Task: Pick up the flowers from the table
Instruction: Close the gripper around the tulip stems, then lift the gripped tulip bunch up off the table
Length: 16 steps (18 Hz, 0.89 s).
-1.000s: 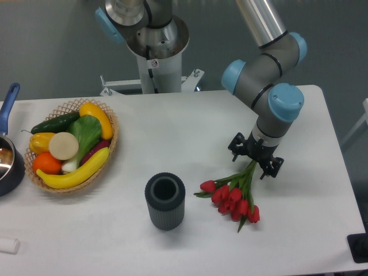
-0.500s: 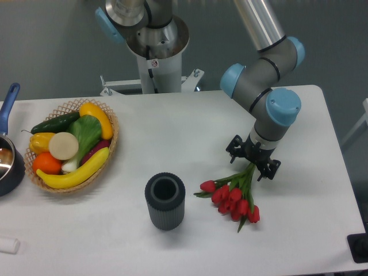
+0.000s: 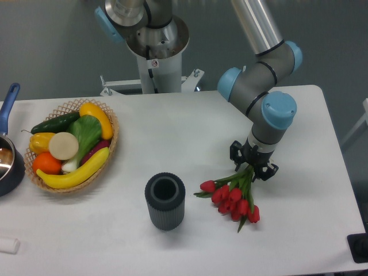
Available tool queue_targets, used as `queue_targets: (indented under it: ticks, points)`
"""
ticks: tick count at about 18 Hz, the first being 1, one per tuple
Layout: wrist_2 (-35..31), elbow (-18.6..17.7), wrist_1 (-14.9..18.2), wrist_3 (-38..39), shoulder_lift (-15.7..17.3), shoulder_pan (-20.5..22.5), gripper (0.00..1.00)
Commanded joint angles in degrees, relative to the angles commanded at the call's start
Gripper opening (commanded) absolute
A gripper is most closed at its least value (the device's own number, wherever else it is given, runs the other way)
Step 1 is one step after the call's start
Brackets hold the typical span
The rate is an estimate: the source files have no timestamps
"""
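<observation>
The flowers [image 3: 233,198], a bunch of red tulips with green stems, lie on the white table [image 3: 172,132] right of centre, heads toward the front. My gripper [image 3: 253,167] points down over the stem ends at the bunch's upper right. Its two dark fingers [image 3: 237,154] straddle the stems with a narrow gap left between them. The bunch still rests on the tabletop. The stem tips are hidden between the fingers.
A dark ribbed cylindrical vase [image 3: 165,200] stands upright just left of the flowers. A wicker basket [image 3: 110,146] of fruit and vegetables sits at the left. A blue-handled pot [image 3: 8,161] is at the left edge, and a small white object [image 3: 8,245] lies at the front left.
The gripper has shifted slightly left over the stems and its fingers have drawn closer together. The flowers have not moved.
</observation>
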<state>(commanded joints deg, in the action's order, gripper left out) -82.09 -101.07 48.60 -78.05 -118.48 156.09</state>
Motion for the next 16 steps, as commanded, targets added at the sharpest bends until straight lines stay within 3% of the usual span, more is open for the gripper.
queue_targets:
  ticks: [1, 4, 10, 14, 16]
  points:
    - [0.1, 0.3, 0.1, 0.1, 0.2, 0.0, 0.38]
    - [0.1, 0.4, 0.1, 0.2, 0.4, 0.1, 0.3]
    - [0.0, 0.5, 0.1, 0.5, 0.4, 0.2, 0.2]
    - [0.1, 1.0, 0.0, 0.8, 0.6, 0.3, 0.21]
    - [0.3, 1.8, 0.2, 0.8, 2.3, 0.2, 0.22]
